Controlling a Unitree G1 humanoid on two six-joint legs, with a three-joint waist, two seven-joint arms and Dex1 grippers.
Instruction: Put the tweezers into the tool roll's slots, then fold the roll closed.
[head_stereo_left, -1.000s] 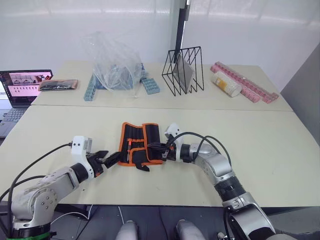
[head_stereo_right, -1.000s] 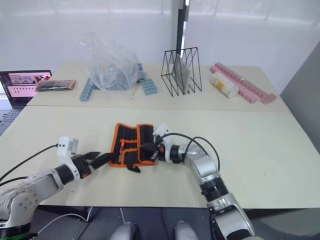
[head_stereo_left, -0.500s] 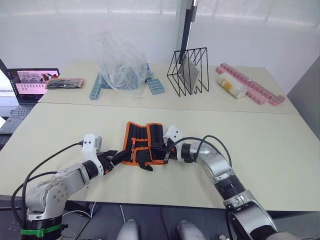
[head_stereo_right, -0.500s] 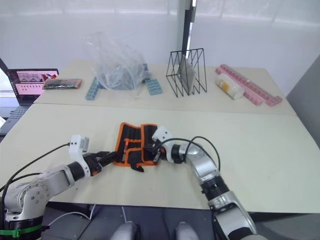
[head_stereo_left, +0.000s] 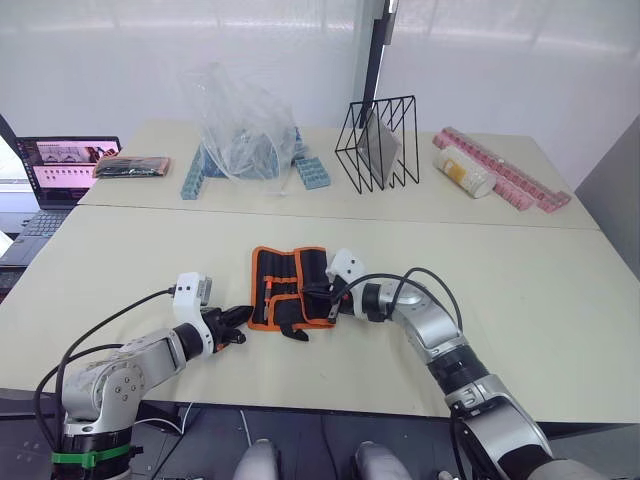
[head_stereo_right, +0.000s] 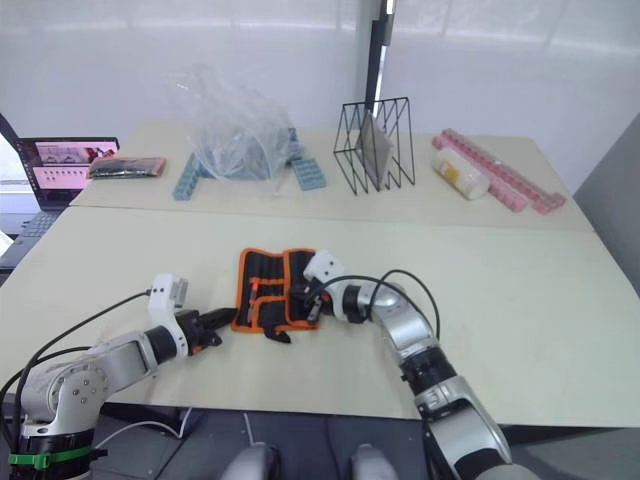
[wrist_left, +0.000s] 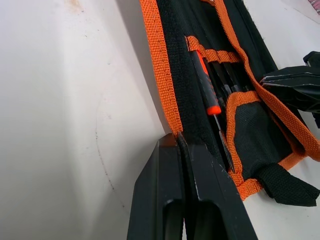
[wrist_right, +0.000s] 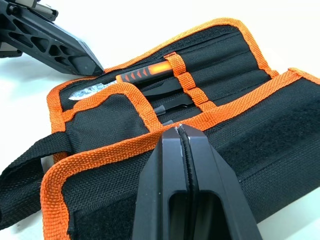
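The tool roll (head_stereo_left: 288, 291) lies open on the near table, black with orange trim, its right flap folded partly inward. Slim black tweezers (wrist_right: 169, 90) sit in its slots (wrist_left: 226, 80) beside an orange-handled tool (wrist_right: 145, 74). My left gripper (head_stereo_left: 238, 319) is shut, its tips pinching the orange trim at the roll's near left corner (wrist_left: 172, 122). From the right, my right gripper (head_stereo_left: 319, 294) is shut on the orange edge of the folded flap (wrist_right: 125, 145). The black strap (head_stereo_left: 296, 333) trails off the roll's near end.
A laptop stands beside the tables' left edge; on the far table are a flat pouch (head_stereo_left: 133, 166), a crumpled clear plastic bag (head_stereo_left: 240, 122) over blue blocks (head_stereo_left: 310, 172), a black wire rack (head_stereo_left: 378, 142), and pink strips (head_stereo_left: 505, 172) with a pale cylinder (head_stereo_left: 461, 169). A seam (head_stereo_left: 400, 222) joins the tables.
My left gripper has gone from wide open to shut and has moved in to the roll's left edge. The right gripper has stayed shut on the flap.
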